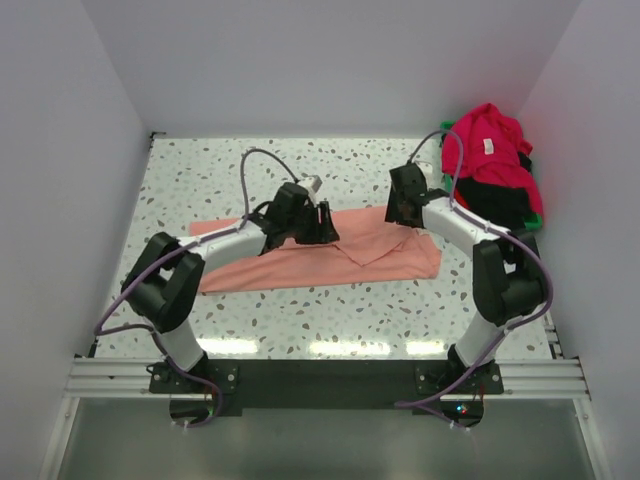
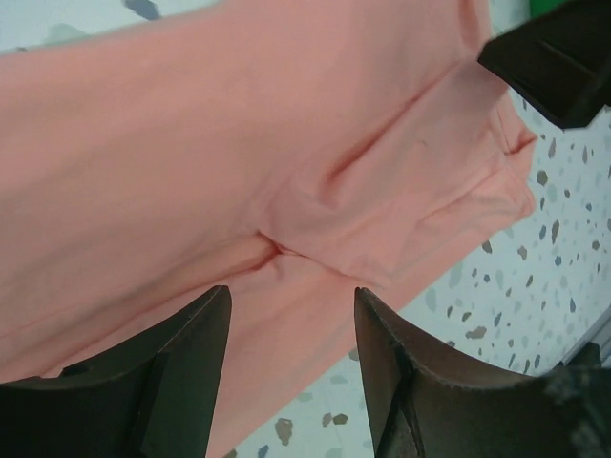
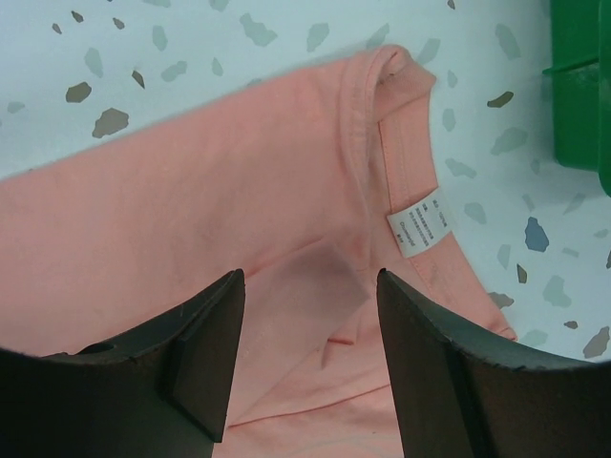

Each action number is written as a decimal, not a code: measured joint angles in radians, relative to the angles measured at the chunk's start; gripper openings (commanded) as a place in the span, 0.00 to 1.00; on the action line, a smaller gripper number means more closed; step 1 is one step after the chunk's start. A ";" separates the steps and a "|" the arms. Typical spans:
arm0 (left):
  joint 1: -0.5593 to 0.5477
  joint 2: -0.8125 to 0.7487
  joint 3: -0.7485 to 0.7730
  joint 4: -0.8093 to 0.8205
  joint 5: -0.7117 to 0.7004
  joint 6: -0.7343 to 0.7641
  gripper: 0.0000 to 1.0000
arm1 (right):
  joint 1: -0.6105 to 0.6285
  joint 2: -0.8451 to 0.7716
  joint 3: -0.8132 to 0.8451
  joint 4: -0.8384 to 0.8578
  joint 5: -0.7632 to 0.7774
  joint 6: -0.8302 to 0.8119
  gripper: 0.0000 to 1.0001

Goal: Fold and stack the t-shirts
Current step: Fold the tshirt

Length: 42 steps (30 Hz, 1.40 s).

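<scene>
Salmon-pink t-shirt (image 1: 330,265) is laid flat on the speckled table (image 1: 300,325), mid-table, stretched left to right as a long folded band. A diagonal fold edge is seen near its middle. In the left wrist view a pinched crease is seen running across the cloth (image 2: 191,172), with the shirt's lower edge lying on the table. In the right wrist view the collar (image 3: 382,124) is seen at the shirt's right end, with the small white neck tag (image 3: 420,229) sewn just inside it, print too small to be read.

Left gripper (image 1: 322,225) is held over the middle of the shirt. Its jaws are spread apart with nothing pinched between them (image 2: 291,305); only cloth is seen below the gap.

Right gripper (image 1: 405,212) is held over the shirt's far right corner, by the collar. Its jaws are also parted and released (image 3: 310,286); the shirt is seen under the gap, not gripped.

Red t-shirt (image 1: 480,150) is heaped at the far right corner, white label (image 1: 489,146) facing up. Black t-shirt (image 1: 500,205) is bunched under and in front of it. Both are piled in the green bin (image 3: 578,95), which is mostly covered in the top view; well apart from the left gripper, near the right arm.
</scene>
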 measured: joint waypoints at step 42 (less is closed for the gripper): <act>-0.283 0.276 0.280 -0.146 -0.188 0.020 0.09 | -0.105 0.055 -0.050 0.068 -0.229 0.043 0.12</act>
